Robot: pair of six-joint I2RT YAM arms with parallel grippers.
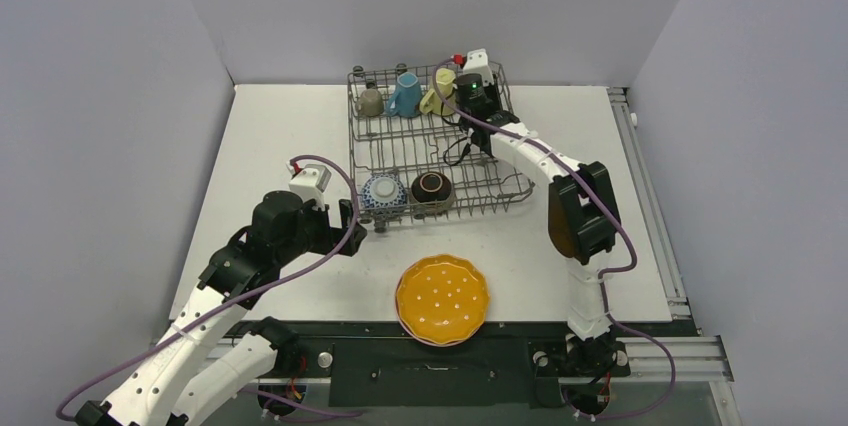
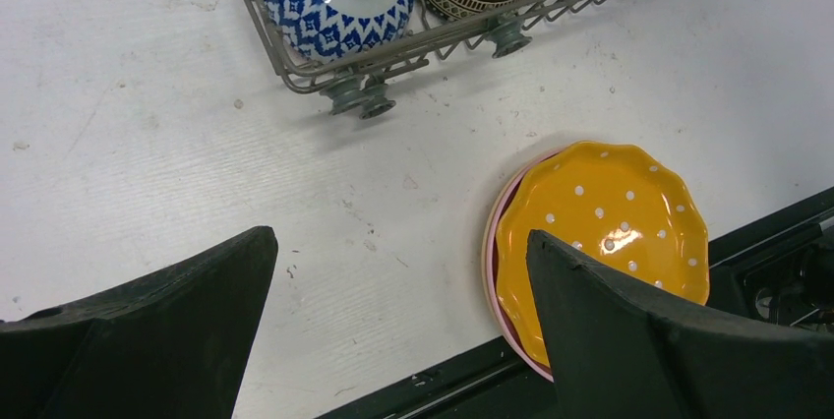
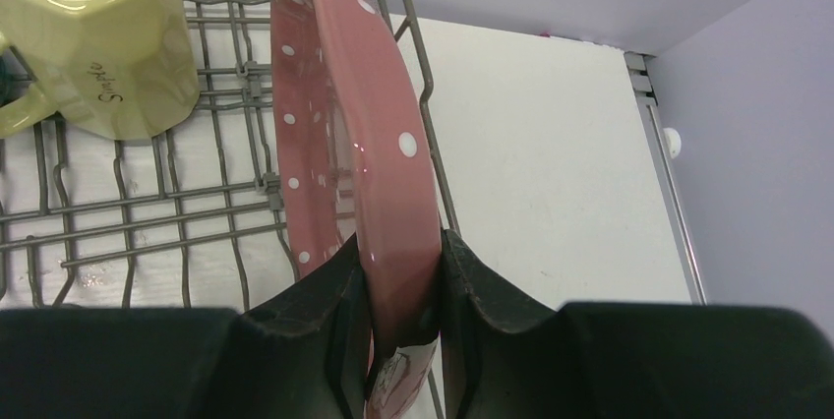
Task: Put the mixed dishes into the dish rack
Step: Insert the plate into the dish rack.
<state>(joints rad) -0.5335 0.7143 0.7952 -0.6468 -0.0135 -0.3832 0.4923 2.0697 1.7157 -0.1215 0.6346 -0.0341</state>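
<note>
Now, right end effector gripping pink plate upright at dish rack's far right corner, left end effector gaping wide, holding nothing.

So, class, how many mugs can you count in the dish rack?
3, along the far row of the dish rack: grey-olive mug left, blue mug middle, yellow mug right. Others could be hidden.

In the rack mugs sit rearmost, bowls foremost; stacked plates lie before it.
</note>
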